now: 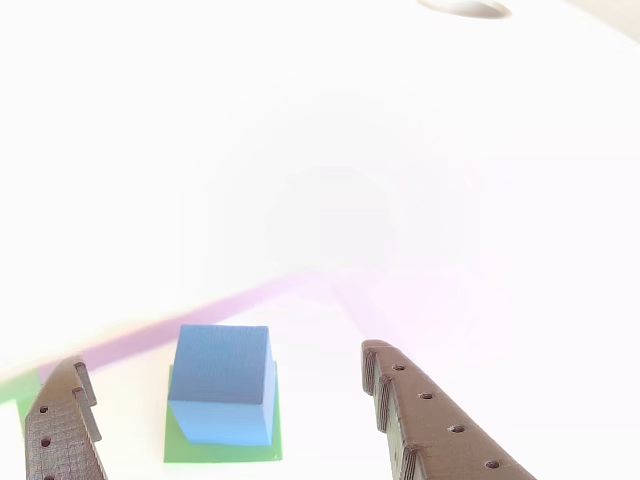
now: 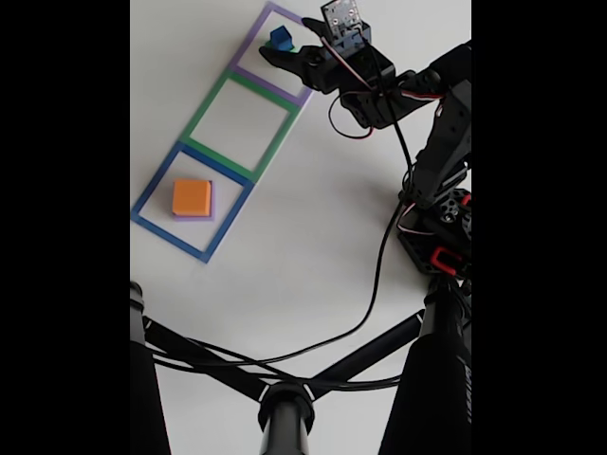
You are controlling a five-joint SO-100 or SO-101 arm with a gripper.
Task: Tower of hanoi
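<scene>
Straddling the blue cube (image 1: 222, 380) with spread fingers, the gripper (image 1: 225, 400) risks dragging the green cube (image 1: 222, 448) beneath if closing low.

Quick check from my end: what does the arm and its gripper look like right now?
The arm is black with a red part near its base and thin dark cables trailing across the table. The gripper has dark brown printed fingers, one textured, one with a row of small holes.

— What's nearest me?
— A blue cube (image 1: 222, 383) stacked squarely on a green cube (image 1: 222, 450), inside the purple-outlined square.
— And elsewhere?
— An orange cube (image 2: 191, 196) sits atop a purple cube (image 2: 211, 201), inside the blue-outlined square.
</scene>
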